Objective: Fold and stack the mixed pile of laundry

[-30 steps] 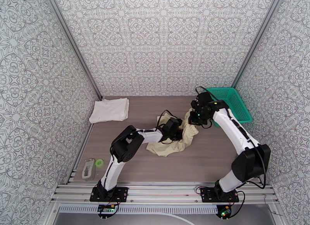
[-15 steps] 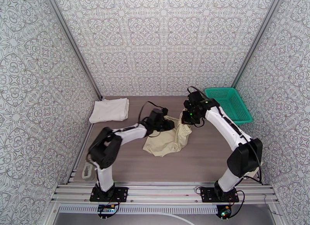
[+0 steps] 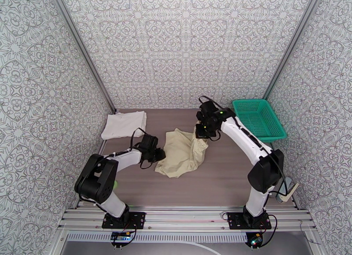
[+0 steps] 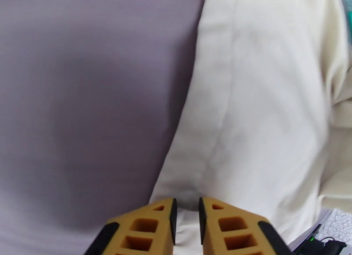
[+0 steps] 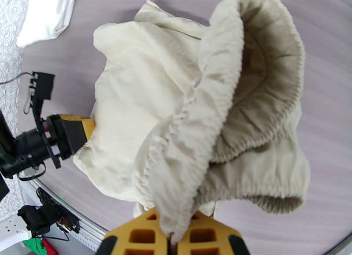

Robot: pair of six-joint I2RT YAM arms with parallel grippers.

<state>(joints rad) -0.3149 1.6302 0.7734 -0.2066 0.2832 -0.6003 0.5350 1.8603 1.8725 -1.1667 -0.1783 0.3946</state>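
Shorts (image 3: 180,152) dragged left, away from the basket (image 3: 257,119); right fingers (image 5: 145,234) pinch the waistband; left fingers' (image 4: 145,227) grip at the hem unclear.

A robotics lab test cell: patterned panels (image 3: 185,45) wall in the bench (image 3: 220,181), with aluminium rails (image 3: 185,216) along the bench's near edge.

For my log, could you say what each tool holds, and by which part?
The right tool clamps the shorts by the waistband; whether the left tool grips is unclear.
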